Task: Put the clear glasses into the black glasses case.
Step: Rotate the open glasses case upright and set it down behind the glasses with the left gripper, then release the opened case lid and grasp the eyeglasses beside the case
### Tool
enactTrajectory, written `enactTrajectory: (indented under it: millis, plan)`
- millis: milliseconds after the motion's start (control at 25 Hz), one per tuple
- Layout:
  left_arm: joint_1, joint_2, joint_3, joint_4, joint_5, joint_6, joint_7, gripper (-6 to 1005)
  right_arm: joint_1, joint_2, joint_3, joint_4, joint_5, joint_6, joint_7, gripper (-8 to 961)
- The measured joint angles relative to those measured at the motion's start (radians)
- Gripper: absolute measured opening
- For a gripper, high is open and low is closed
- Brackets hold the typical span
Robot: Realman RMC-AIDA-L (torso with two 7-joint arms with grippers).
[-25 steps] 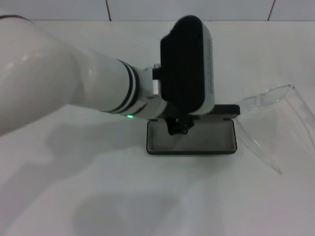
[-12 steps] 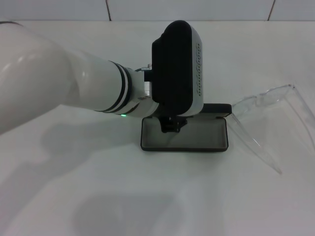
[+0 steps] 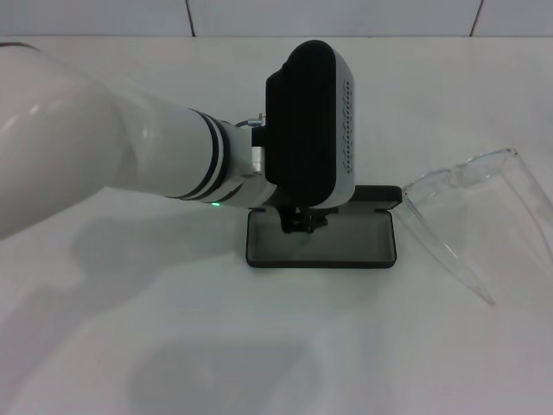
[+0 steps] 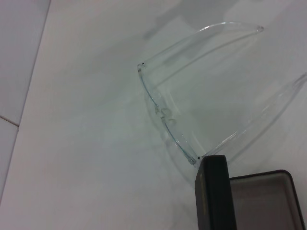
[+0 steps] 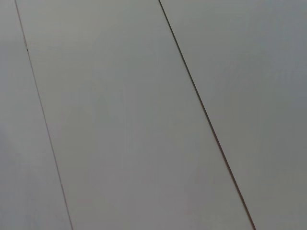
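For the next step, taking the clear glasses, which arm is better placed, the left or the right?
Probably the left. Its gripper hangs over the open black glasses case, right beside the clear glasses, and its wrist camera looks straight at them. The right arm is in no view; its camera shows only a tiled surface.

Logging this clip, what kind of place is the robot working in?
Probably a lab or test bench: a bare white table, a white tiled wall behind, and only the case and glasses laid out.
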Motion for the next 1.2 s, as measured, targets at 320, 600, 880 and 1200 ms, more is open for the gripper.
enactTrajectory:
  millis: [320,600,880,1200]
  plan:
    - [0.047,0.001,-0.009,0.096,0.004,0.035,-0.013,396,0.000,-0.002,-0.003,-0.004,-0.004,0.004,-0.001,873]
    - [0.172,0.002,-0.046,0.379,-0.121,0.061,-0.082,400,0.004,-0.015,-0.089,-0.129,-0.028,-0.060,0.010,872]
    - [0.227,0.006,-0.277,0.379,-0.560,0.087,-0.041,401,0.051,-0.030,-0.305,-0.599,-0.286,0.012,0.321,870]
    - [0.232,0.006,-0.583,0.043,-1.041,0.312,0.185,319,0.323,-0.154,-0.461,-0.695,-0.725,-0.024,0.534,854]
